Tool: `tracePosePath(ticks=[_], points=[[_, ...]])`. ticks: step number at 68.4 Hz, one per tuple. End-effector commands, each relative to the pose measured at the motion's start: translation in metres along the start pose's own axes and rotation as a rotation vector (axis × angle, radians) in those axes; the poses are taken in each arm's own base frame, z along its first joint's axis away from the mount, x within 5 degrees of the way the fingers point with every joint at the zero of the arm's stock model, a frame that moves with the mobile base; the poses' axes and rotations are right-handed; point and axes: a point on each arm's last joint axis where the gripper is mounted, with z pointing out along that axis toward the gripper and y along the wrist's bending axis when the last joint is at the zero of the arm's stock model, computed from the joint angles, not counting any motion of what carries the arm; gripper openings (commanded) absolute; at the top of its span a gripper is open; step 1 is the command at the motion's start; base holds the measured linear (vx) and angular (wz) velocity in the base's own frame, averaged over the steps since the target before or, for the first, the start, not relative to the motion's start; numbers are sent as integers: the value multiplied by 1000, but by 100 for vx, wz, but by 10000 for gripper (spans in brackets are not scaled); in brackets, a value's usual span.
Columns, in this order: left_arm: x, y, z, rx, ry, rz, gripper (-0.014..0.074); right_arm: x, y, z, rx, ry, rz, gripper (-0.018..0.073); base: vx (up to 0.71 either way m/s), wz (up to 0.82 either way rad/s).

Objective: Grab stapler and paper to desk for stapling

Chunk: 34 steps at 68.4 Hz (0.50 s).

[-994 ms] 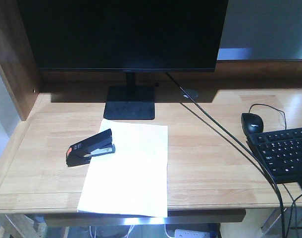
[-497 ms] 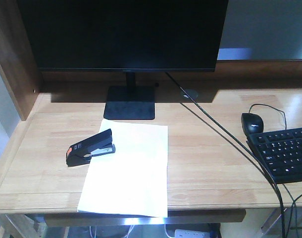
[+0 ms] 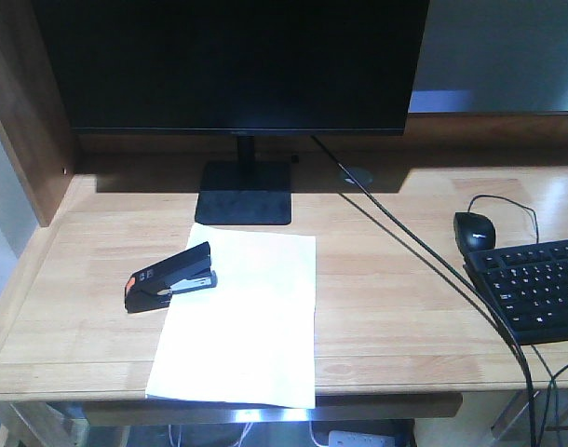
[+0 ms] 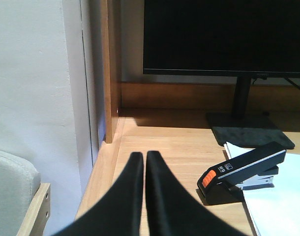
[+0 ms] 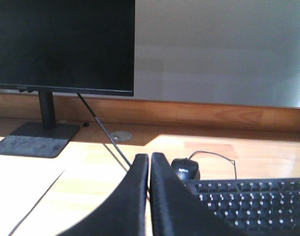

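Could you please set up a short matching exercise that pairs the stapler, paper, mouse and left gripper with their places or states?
Things:
1. stapler
2. paper
3. mouse
4. left gripper

Places or states:
A. just behind the keyboard
B. shut, holding nothing
C. on the paper's left edge
D. in front of the monitor stand, reaching the desk front edge

Pairs: 1-C, 2-D, 3-A, 4-B

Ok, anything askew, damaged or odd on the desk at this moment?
Mostly tidy. The paper lies slightly skewed, its near edge overhanging the desk front. The stapler sits angled, its front end over the sheet's left edge. Both tools, left and right, are shut and empty.
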Motion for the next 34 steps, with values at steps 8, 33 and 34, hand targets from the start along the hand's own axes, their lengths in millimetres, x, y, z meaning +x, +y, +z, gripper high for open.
tracePosePath(ticks=[8,33,34], points=[[-3,0,0,-3,-76,-11,-6,13,1,-3,-2,-102,-4,-9,0,0],[-3,0,0,-3,-76,-11,-6,21,1,-1,-3,-105,-1,-9,0,0],[-3,0,0,-3,-76,-11,-6,21,1,-1,-3,-106,-1,-9,0,0]])
